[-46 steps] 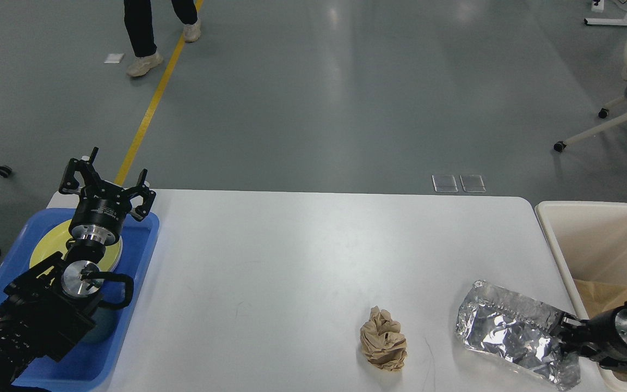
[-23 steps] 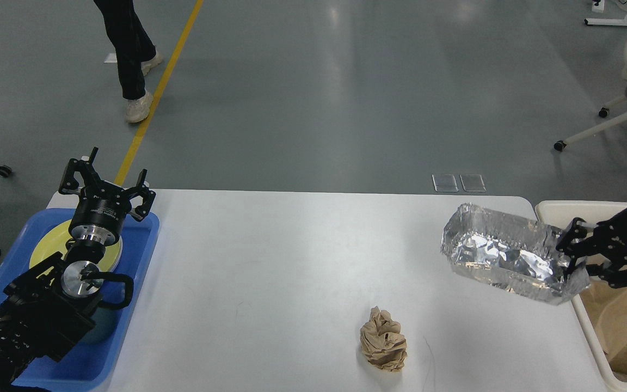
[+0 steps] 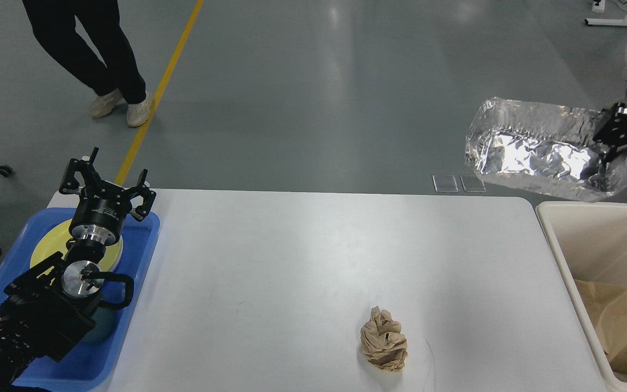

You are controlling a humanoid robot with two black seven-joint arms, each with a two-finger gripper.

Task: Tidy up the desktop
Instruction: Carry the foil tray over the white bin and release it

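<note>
The white desktop point(image 3: 302, 261) holds a crumpled brown paper ball point(image 3: 383, 338) near its front right. My right gripper point(image 3: 607, 144) is shut on the right end of a crumpled silver foil tray point(image 3: 542, 155) and holds it high in the air, above the far right corner of the desktop and the bin's far edge. My left gripper point(image 3: 108, 179) is open and empty, hovering over the far end of the blue tray point(image 3: 139, 245) at the left.
The blue tray holds a yellow plate point(image 3: 47, 245) and a dark teal cup point(image 3: 101, 321) under my left arm. A cream-white bin point(image 3: 575, 256) with brown paper point(image 3: 613, 318) in it stands at the right. A person's legs point(image 3: 101, 60) are on the floor behind.
My right gripper has lifted the foil tray off the desktop's front right, up and away to high above the bin's far edge. The person has walked left. The left arm has not moved.
</note>
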